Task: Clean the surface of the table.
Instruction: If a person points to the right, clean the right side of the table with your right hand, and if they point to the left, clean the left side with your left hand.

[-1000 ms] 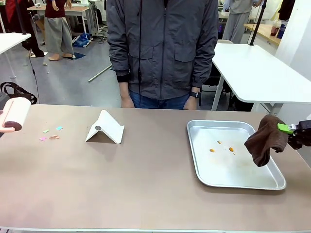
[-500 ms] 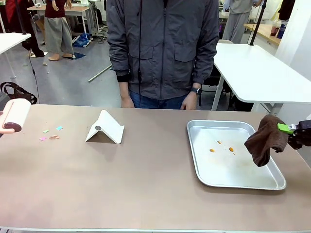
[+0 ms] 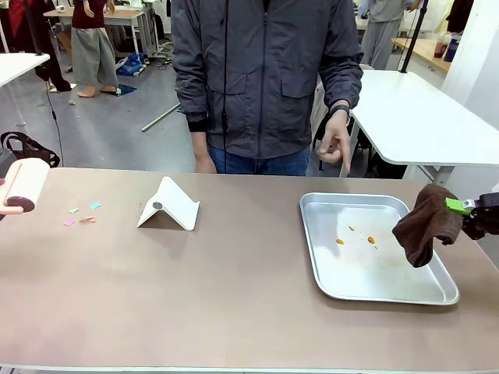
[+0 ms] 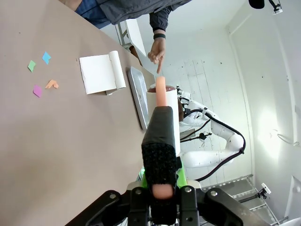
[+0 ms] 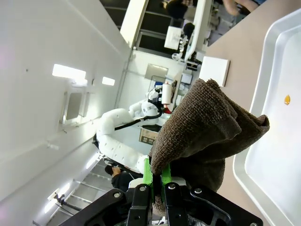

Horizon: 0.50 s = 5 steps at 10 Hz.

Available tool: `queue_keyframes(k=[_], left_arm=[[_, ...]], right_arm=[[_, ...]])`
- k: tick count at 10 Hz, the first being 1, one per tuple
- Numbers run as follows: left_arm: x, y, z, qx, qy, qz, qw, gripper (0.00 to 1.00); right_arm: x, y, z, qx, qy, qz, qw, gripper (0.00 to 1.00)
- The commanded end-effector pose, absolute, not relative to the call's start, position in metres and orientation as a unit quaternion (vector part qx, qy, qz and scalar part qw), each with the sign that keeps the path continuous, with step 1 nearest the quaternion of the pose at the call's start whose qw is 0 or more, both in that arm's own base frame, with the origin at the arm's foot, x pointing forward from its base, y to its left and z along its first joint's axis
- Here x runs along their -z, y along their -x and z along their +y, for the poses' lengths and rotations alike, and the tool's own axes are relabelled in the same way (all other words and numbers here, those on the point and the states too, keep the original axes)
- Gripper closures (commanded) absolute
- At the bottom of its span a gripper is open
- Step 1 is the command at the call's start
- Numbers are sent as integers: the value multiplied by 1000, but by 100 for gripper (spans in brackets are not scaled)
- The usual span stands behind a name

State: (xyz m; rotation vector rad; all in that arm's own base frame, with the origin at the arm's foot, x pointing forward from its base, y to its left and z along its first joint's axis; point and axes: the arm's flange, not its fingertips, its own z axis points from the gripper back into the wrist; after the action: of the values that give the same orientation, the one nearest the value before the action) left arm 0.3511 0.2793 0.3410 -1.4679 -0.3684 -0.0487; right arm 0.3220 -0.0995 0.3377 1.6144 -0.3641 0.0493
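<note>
The brownish table (image 3: 234, 288) carries several small coloured paper scraps (image 3: 82, 214) near its left end. At the left edge hangs a lint roller (image 3: 19, 185) with a white roll and pink handle. In the left wrist view my left gripper (image 4: 160, 197) is shut on the lint roller (image 4: 162, 117) by its black-sleeved handle, above the scraps (image 4: 42, 75). My right gripper (image 3: 470, 209) is shut on a brown cloth (image 3: 427, 222), which hangs over the right rim of a metal tray (image 3: 316, 257). The right wrist view shows that gripper (image 5: 156, 181) pinching the cloth (image 5: 207, 127).
A few orange crumbs (image 3: 355, 236) lie in the tray. A white folded stand (image 3: 168, 205) sits left of centre. A person in a grey jacket stands at the far side, one hand (image 3: 335, 140) raised with a finger pointing down near the tray's far edge.
The person's hand on the right has risen from their side and now points downward. Both arms, the roller and the cloth are unmoved.
</note>
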Motion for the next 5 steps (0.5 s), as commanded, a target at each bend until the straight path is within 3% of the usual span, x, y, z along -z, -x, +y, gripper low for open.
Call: queue_keyframes(k=[1,5], left_arm=[[-345,-348,274,25,664,-170,728,100],[-345,-348,274,25,664,-170,728,100]], right_arm=[[-343,-322,-98,-28,-717,-163,677,100],[-343,-322,-98,-28,-717,-163,677,100]])
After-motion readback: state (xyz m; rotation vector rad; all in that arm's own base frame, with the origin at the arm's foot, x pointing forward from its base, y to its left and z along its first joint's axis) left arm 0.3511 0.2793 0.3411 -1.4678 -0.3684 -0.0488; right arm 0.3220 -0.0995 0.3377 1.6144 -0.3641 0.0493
